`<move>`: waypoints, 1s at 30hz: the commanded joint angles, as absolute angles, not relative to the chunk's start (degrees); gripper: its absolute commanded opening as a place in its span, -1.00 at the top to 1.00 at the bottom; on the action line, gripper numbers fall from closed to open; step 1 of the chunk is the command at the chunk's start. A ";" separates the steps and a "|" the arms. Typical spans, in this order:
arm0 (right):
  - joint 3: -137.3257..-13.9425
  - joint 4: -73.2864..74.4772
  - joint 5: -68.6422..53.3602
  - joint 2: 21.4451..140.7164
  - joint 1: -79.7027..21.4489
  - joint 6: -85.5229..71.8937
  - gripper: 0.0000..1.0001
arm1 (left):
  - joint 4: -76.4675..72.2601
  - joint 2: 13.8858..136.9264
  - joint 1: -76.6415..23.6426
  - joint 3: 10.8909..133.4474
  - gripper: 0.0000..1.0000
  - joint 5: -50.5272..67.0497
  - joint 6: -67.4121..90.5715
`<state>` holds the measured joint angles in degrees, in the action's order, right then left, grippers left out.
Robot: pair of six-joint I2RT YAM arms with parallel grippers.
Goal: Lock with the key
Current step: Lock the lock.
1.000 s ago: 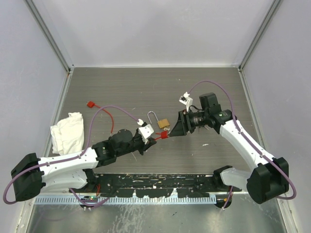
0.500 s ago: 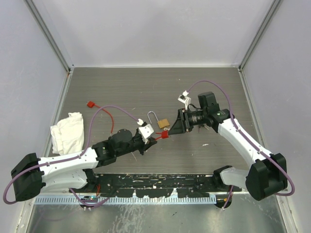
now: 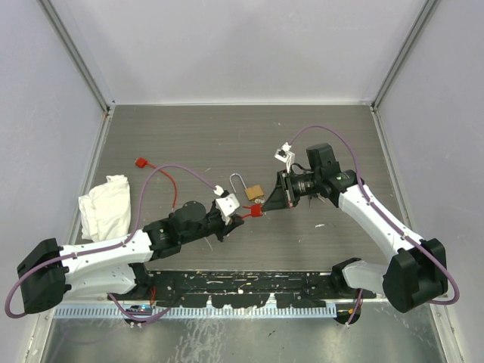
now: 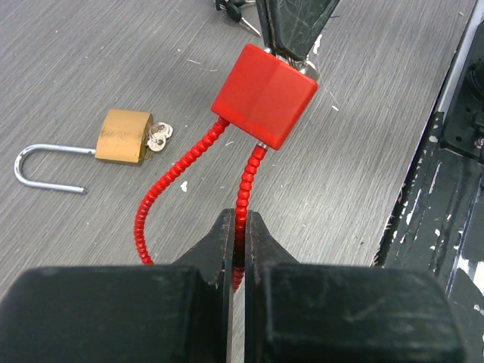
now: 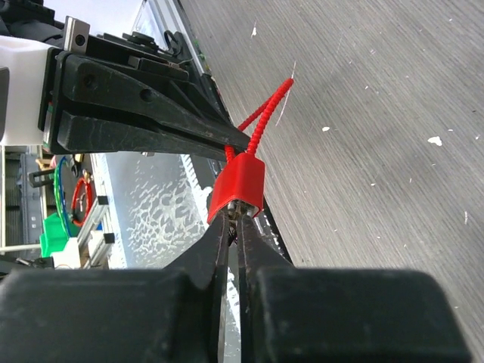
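- Red lock block (image 4: 265, 94): landmark, sits between the two tools over the counter (image 3: 227, 136).
- Red cable (image 4: 174, 178): beaded, both ends run out of the block's near face and curve toward the left arm.
- Left tool (image 4: 240, 219): clamped tight on one strand of the cable, just short of the block.
- Right tool (image 5: 232, 219): tips at the block's opposite end face, closed to a thin slit on a small silver bit there.
- The key (image 4: 246, 24): tiny bunch at the right tool's tips. Dark heads and a thin blade show just beside those fingers, past the block. Cannot tell whether a blade is seated in the block.
- Brass padlock (image 4: 125, 136): flat on the counter near the block's far side, shackle swung open, apart from the cable.
- White cloth (image 3: 106, 204): well left of the block.
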<state>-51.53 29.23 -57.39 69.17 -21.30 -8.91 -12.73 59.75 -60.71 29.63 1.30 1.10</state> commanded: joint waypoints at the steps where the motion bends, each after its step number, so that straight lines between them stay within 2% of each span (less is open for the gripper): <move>1: -54.18 30.73 -58.31 69.15 -22.30 -4.30 0.93 | -18.51 58.20 -60.63 30.15 1.00 1.45 2.28; 3: -54.90 31.84 -57.84 69.00 -22.27 -2.93 0.98 | -18.41 57.93 -60.58 29.93 1.00 1.45 2.33; 10: -58.90 36.81 -56.77 69.98 -22.20 0.49 0.98 | -16.49 56.12 -59.53 28.88 1.00 1.56 1.61; 22: -54.64 26.97 -69.44 75.97 -17.23 -22.54 0.98 | -0.33 59.68 -59.47 35.19 1.00 -7.96 -8.11; 24: -55.31 28.62 -67.23 76.47 -17.23 -19.35 0.98 | 1.04 60.92 -59.41 36.44 1.00 -9.21 -10.09; 27: -62.58 42.56 -53.64 76.71 -19.38 -1.74 0.98 | 2.24 62.27 -59.42 37.34 1.00 -10.18 -12.06; 30: -62.17 43.17 -49.08 75.79 -20.43 1.93 0.98 | 1.50 62.59 -59.35 36.99 1.00 -8.52 -13.01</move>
<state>-58.59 37.30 -58.39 77.80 -19.66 -8.88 -2.90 62.50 -60.10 35.90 -4.47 -9.21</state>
